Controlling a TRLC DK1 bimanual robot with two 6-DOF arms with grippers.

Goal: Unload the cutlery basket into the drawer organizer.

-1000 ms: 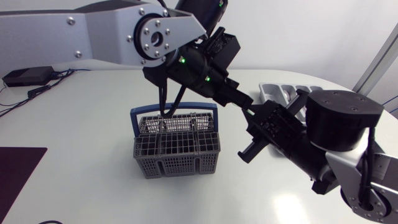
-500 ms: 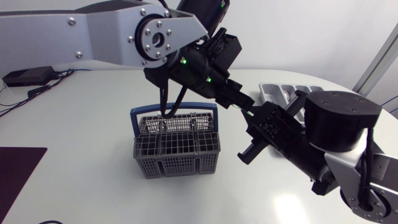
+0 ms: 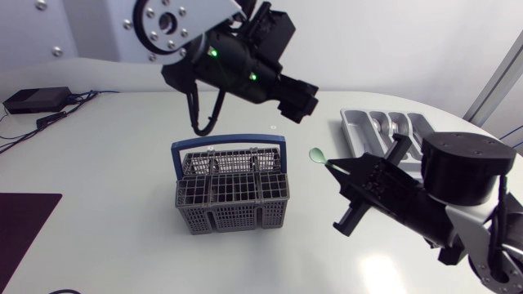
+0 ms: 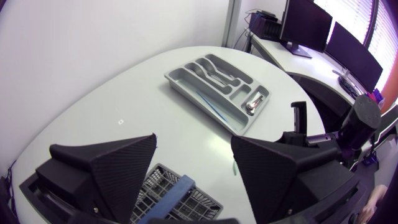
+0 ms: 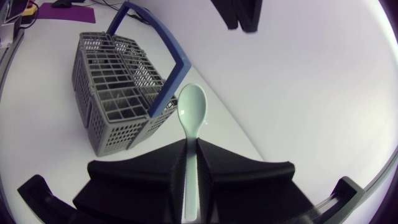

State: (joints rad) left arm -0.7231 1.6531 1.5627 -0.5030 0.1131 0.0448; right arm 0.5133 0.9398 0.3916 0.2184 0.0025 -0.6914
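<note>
Cutlery basket [image 3: 231, 192] sits mid-desk [image 3: 106, 180], upright, handle on top. Drawer organizer [image 3: 369, 124] lies on the desk to the R of it and further back, well apart; a few pcs of cutlery [image 4: 254, 102] lie in its compartments. R gripper [image 3: 345, 170] is above the desk btw basket and organizer, nearer the front, w/ a spoon [image 3: 317, 155] pinched btw its fingers. The spoon's bowl sticks out ahead toward the basket's R end, in the air and clear of it. L gripper [image 3: 296, 104] hangs higher, behind and R of the basket. Small box [image 3: 37, 100] w/ cables sits at the far-L back edge; flat mat [image 3: 24, 224] at the L front edge.
</note>
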